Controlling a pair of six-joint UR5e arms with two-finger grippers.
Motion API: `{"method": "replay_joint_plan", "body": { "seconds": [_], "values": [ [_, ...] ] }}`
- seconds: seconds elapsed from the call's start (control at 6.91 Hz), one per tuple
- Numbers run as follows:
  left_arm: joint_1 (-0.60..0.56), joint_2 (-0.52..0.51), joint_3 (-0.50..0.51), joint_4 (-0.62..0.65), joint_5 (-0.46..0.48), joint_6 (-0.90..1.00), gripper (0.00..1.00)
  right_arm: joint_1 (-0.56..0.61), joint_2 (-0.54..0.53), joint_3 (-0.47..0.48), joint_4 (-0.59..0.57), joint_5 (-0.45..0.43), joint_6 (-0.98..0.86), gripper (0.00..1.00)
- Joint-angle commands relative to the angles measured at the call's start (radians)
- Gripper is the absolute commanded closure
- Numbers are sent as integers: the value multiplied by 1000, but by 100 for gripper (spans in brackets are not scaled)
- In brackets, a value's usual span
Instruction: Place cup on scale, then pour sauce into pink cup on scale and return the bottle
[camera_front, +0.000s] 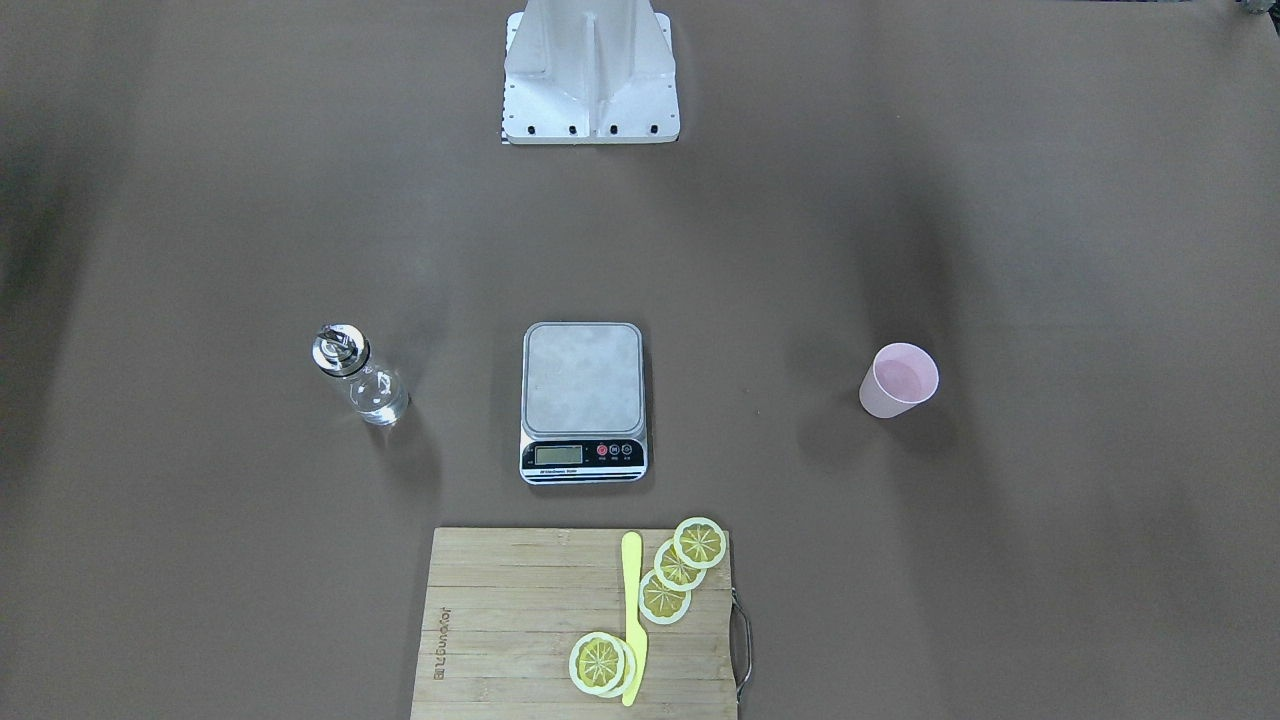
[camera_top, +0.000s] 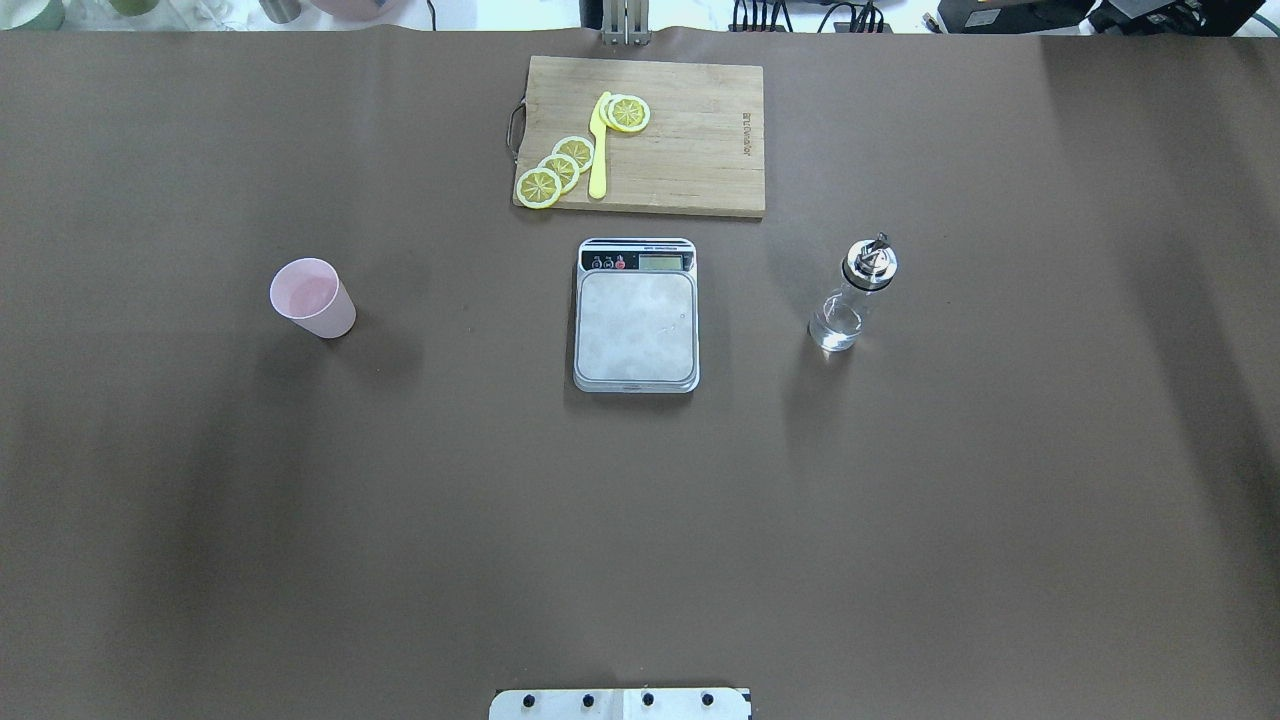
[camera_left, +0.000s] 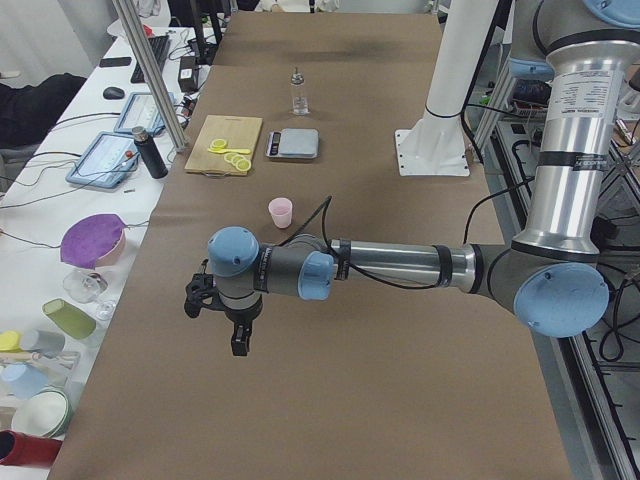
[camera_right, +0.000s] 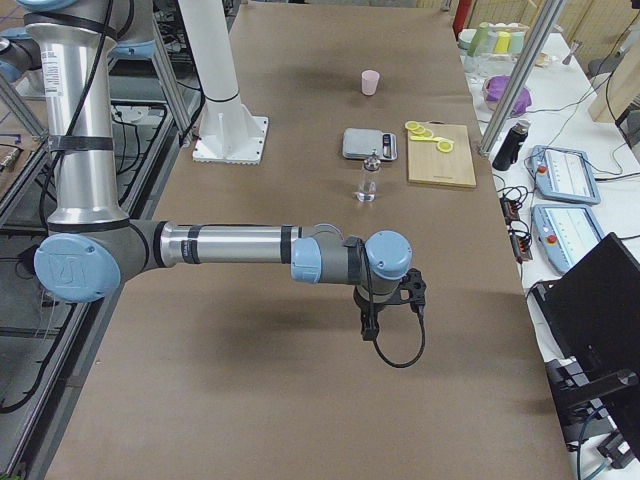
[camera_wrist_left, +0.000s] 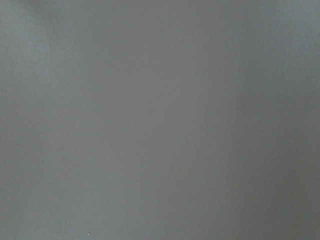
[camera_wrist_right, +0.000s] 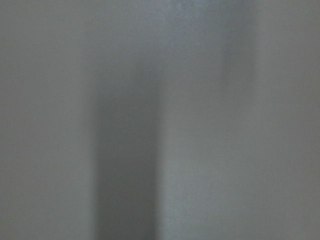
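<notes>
Stock of the tabletop (camera_top: 640, 560), task not yet begun as far as can be judged:

- cup (camera_top: 312, 297): pink, upright, empty by the look of it; stands on the bare tabletop on the robot's left, well apart from the scale; not yet placed
- scale (camera_top: 636, 325): centre of the tabletop, steel platform bare, display end toward the cutting board (camera_top: 690, 150)
- bottle (camera_top: 852, 295): upright on the robot's right, well apart from the scale, chrome cap on; sauce (camera_top: 836, 330) a shallow clear pool at the bottom; nothing poured
- cutting board: beyond the scale, carrying lemon slices (camera_top: 560, 168) and a yellow knife (camera_top: 598, 150); no part in the task
- left tool (camera_left: 215, 318): hangs over the near end of the tabletop, short of the cup, nothing in it; how far open, cannot tell
- right tool (camera_right: 385, 305): hangs over open tabletop, short of the bottle, nothing in it; opening likewise cannot be told

Outstanding: cup to scale; pour; bottle back to its place; all three remain.
</notes>
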Motion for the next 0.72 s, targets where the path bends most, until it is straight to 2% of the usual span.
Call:
{"method": "replay_joint_plan", "body": {
  "seconds": [0.0, 0.14, 0.29, 0.43, 0.58],
  "values": [
    [8, -11, -19, -1, 9, 1, 2, 0, 4, 2, 5, 0, 0, 0],
    [18, -14, -48, -10, 15, -22, 2, -2, 6, 6, 8, 0, 0, 0],
    [46, -59, -87, -8, 23, -129, 2, 0, 18, 11, 5, 0, 0, 0],
    [165, -87, -129, -2, 27, -301, 2, 0, 24, 8, 3, 0, 0, 0],
    [256, -95, -167, -8, 26, -323, 2, 0, 30, 8, 3, 0, 0, 0]
  ]
}}
